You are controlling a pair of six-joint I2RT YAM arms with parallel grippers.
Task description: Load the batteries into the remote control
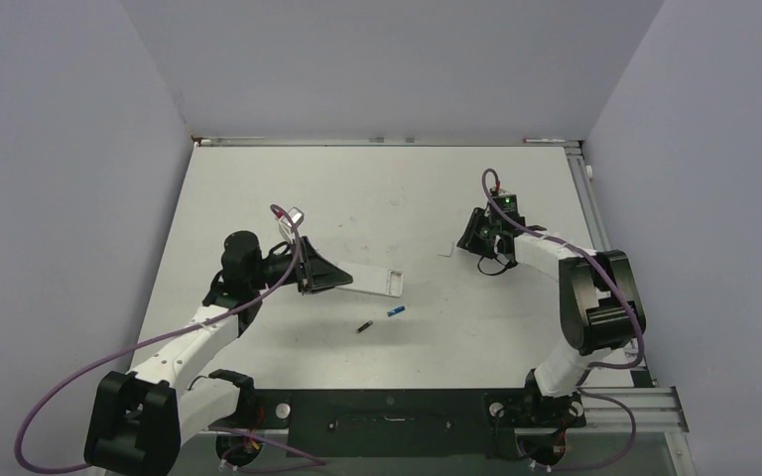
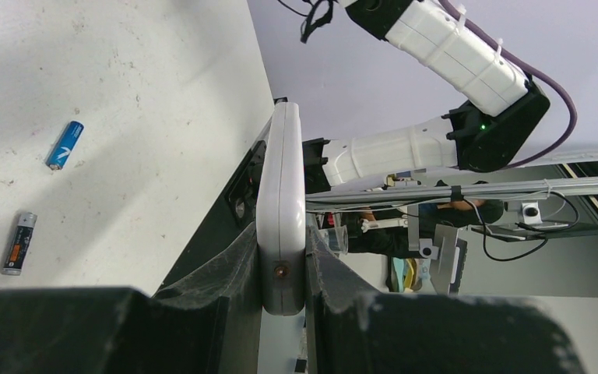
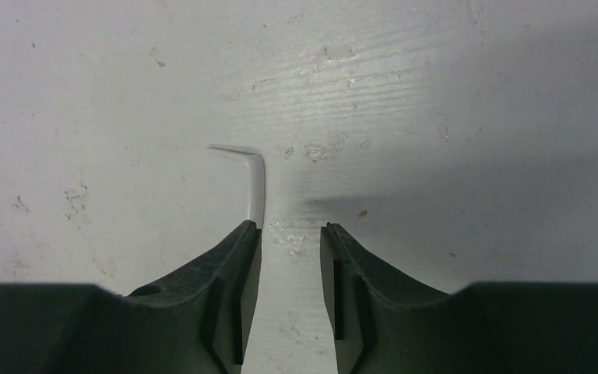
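Right now your left fingers pinch the remote control at one end. Your right fingers are parted and empty, with a white piece just ahead. Both batteries lie loose on the surface near the remote. Risk: that end grip may let it pivot when a battery is pressed in.

In the top view the left gripper covered the left end of the remote control, and the blue battery and dark battery near it were too small to show which end was which. From the left wrist the remote stood edge-on, neither face readable. In the right wrist view the bent white piece ran behind one finger of the right gripper, its near end hidden.
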